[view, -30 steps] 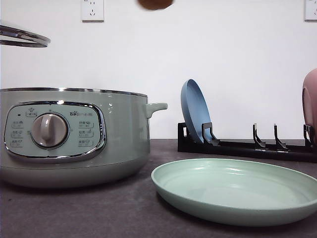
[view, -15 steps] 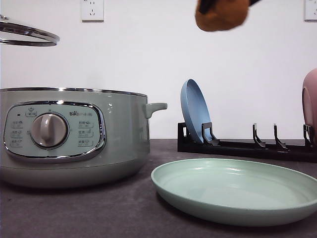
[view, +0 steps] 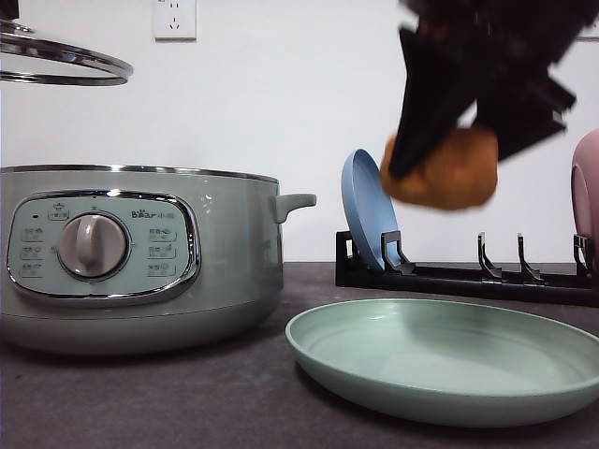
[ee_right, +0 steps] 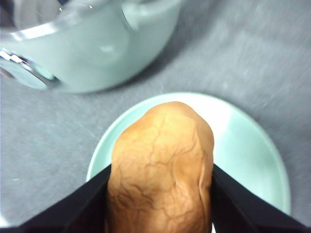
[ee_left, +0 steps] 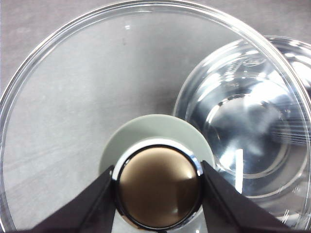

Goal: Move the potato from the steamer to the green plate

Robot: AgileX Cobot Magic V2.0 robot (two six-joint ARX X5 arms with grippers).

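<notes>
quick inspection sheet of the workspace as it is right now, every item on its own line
surface: dark grey table, nothing spilled on it that I can see
potato: gripped in the air above the green plate, not touching it
steamer: open, on the left of the table
clutter: blue plate upright in a black rack; pink plate at the right edge
left gripper: shut on the lid knob, glass lid held raised over the steamer
right gripper: shut on the potato
cables: nothing seen
surroundings: white wall, wall socket
</notes>
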